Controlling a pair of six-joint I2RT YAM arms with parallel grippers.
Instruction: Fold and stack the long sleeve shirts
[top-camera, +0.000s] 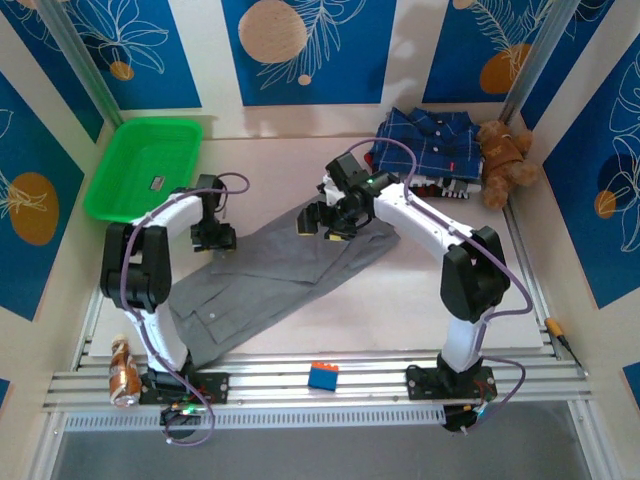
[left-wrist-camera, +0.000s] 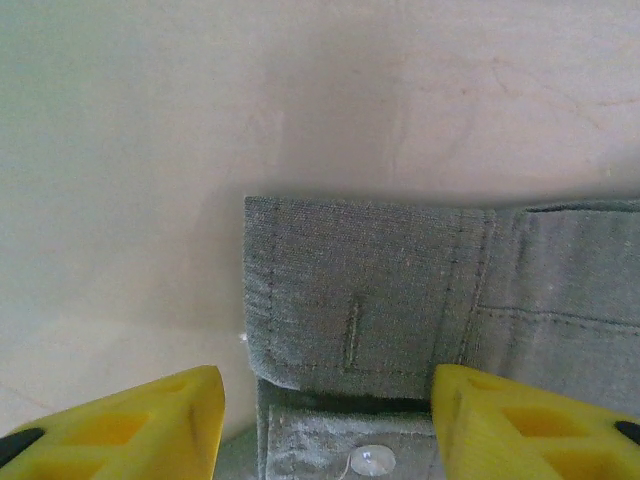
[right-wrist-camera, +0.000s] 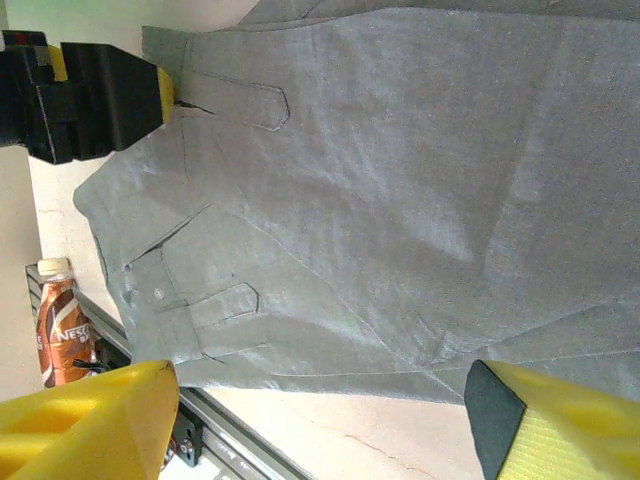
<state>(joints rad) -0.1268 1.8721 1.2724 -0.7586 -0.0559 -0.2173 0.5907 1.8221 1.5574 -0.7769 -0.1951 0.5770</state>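
Note:
The grey long sleeve shirt (top-camera: 285, 275) lies spread in a diagonal band across the table. My left gripper (top-camera: 213, 238) is at its upper left edge. In the left wrist view, the left gripper (left-wrist-camera: 330, 430) stands open with its yellow fingers (left-wrist-camera: 130, 425) on either side of a buttoned cuff (left-wrist-camera: 350, 300). My right gripper (top-camera: 325, 220) hovers over the shirt's right half. In the right wrist view, the right gripper (right-wrist-camera: 320, 430) is wide open above the grey cloth (right-wrist-camera: 380, 170) and holds nothing. The navy plaid shirt (top-camera: 430, 145) lies folded at the back right.
A brown teddy bear (top-camera: 502, 160) sits beside the plaid shirt. A green tray (top-camera: 145, 165) stands at the back left. On the front rail are a blue block (top-camera: 323, 375) and a bottle (top-camera: 122, 370). The bottle (right-wrist-camera: 62, 320) stands past the shirt's edge.

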